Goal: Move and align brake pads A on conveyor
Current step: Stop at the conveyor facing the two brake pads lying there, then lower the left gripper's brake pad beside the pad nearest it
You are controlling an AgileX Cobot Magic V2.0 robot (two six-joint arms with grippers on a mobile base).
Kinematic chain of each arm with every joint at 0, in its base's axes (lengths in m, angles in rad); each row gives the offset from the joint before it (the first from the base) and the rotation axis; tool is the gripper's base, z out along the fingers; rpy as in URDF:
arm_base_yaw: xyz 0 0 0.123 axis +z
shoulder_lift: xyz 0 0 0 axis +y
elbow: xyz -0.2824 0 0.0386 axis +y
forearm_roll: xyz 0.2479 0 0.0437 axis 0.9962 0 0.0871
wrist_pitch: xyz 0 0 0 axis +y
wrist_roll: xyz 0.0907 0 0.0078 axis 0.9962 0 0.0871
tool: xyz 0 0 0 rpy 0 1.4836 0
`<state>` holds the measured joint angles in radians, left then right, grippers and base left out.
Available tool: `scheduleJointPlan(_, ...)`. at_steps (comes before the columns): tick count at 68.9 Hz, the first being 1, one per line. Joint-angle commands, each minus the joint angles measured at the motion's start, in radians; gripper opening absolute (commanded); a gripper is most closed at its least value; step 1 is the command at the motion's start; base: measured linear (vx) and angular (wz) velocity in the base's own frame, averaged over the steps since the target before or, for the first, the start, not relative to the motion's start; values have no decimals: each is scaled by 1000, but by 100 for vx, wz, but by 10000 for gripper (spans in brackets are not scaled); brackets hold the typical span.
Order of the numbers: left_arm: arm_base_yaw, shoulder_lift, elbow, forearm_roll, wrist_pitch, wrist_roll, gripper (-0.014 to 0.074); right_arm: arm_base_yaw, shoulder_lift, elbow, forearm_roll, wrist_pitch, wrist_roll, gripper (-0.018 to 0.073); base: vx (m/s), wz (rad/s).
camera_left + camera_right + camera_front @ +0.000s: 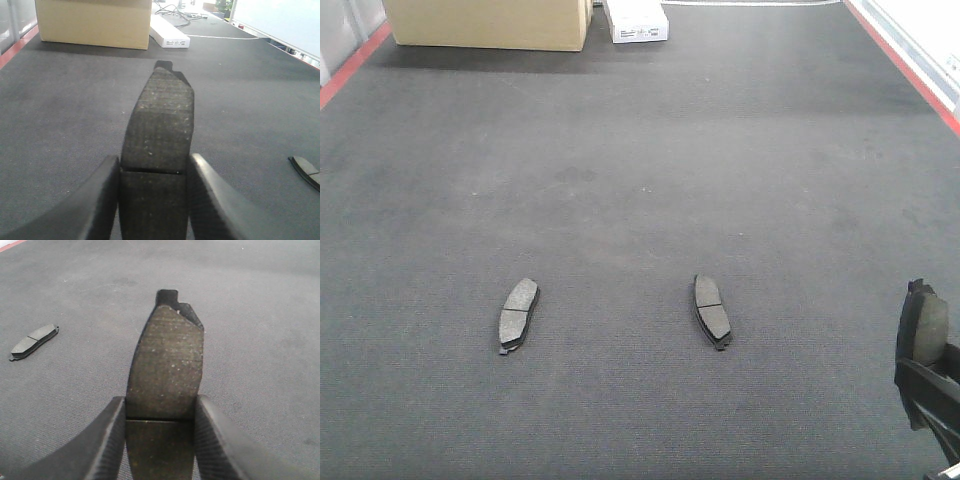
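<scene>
Two brake pads A lie flat on the dark conveyor [640, 150], one at the left [519, 314] and one at the right [712, 311], a good gap between them. My left gripper [154, 172] is shut on a third pad [159, 120], gripped across its middle groove and pointing forward above the belt. A lying pad [306, 171] shows at that view's right edge. My right gripper [160, 415] is shut on a fourth pad [167, 365] the same way, with a lying pad [34, 341] to its left. In the front view the right gripper [926, 368] and its pad [924, 325] are at the right edge.
A cardboard box [488, 22] and a white carton [636, 20] stand at the belt's far end. Red edge strips run along the left [350, 65] and right [905, 65] sides. Cables [175, 11] lie behind the white carton [170, 36].
</scene>
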<state>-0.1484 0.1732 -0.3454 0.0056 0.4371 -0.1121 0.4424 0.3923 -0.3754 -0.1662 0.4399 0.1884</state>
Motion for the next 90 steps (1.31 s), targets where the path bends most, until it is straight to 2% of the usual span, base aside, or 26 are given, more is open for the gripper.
scheduleJointPlan(1, -2, 9, -29, -6, -101, -1, 101, -1, 9, -31, -15, -90, 1, 55, 0, 0)
scheduleJointPlan(22, -2, 9, -29, -6, -107, -3, 101, -1, 9, -31, -15, -88, 1, 55, 0, 0)
scheduleJointPlan(34, -2, 85, -47, -50, -97, 13, 101, -1, 9, -31, -15, -88, 1, 55, 0, 0)
scheduleJointPlan(41, -2, 206, -104, -78, -83, 112, 101, -1, 9, -31, -15, -88, 1, 55, 0, 0)
scheduleJointPlan(46, -2, 321, -153, -117, -76, 221, 101, -1, 9, -31, -15, -88, 1, 55, 0, 0)
scheduleJointPlan(59, -3, 617, -292, -304, -73, 536, 104, -1, 9, -31, -15, -88, 1, 55, 0, 0)
scheduleJointPlan(63, -6, 696, -326, -358, -72, 607, 104, -1, 9, -31, -15, -88, 1, 55, 0, 0)
scheduleJointPlan(69, -44, 809, -394, -419, -69, 722, 104, -1, 9, -31, -15, -88, 1, 55, 0, 0)
scheduleJointPlan(75, -109, 904, -453, -428, -58, 773, 104, -1, 9, -31, -15, -88, 1, 55, 0, 0)
scheduleJointPlan(90, -284, 1127, -588, -427, -54, 771, 104, -1, 9, -31, -15, -88, 1, 55, 0, 0)
